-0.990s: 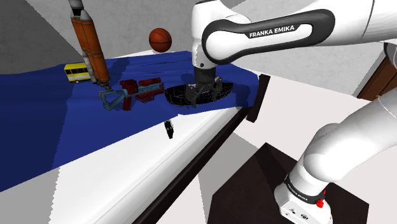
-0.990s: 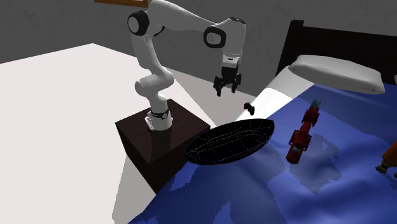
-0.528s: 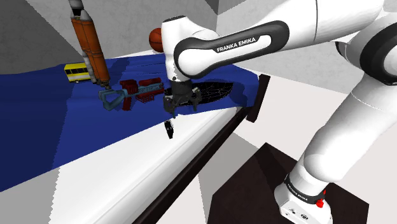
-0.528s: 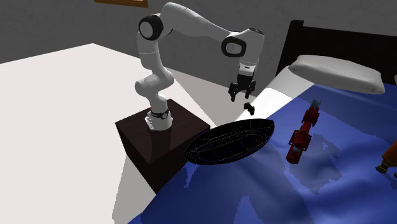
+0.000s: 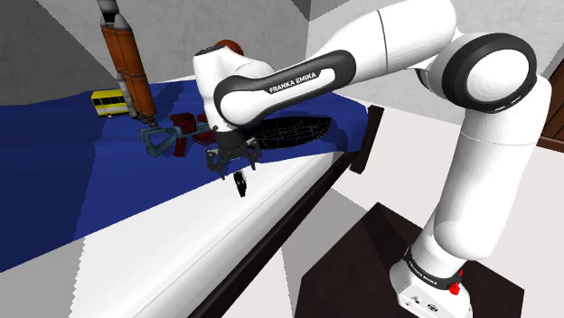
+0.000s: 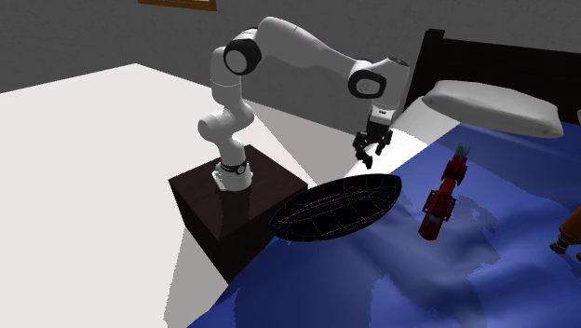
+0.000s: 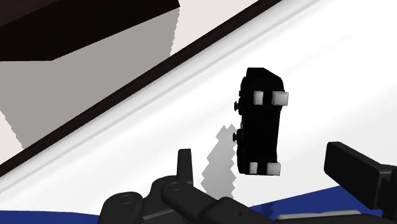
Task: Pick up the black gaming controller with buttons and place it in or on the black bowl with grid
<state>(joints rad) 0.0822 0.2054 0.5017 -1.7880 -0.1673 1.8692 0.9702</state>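
A small black gaming controller (image 5: 239,186) with pale buttons lies on the white sheet strip of the bed, near the edge. My gripper (image 5: 232,170) hovers just above it, open, its fingers apart and touching nothing. In the wrist view the controller (image 7: 261,121) sits ahead of the gripper (image 7: 270,172), between the lines of the two fingers (image 7: 184,165). The black bowl with a grid pattern (image 5: 294,131) rests on the blue blanket beyond the controller toward the shoulder view's right. In the second exterior view the gripper (image 6: 364,159) hangs beyond the bowl (image 6: 340,207).
An orange rocket (image 5: 126,54), a yellow bus (image 5: 110,102), a red toy (image 5: 194,126) and a grey-blue piece (image 5: 161,140) stand on the blue blanket (image 5: 72,172). A pillow (image 6: 493,104) lies by the dark headboard. The dark stand (image 5: 398,262) sits beside the bed.
The arm has swung from over the bowl to the shoulder view's left and down, ending just above the controller. The gripper stayed open; the controller and bowl have not moved.
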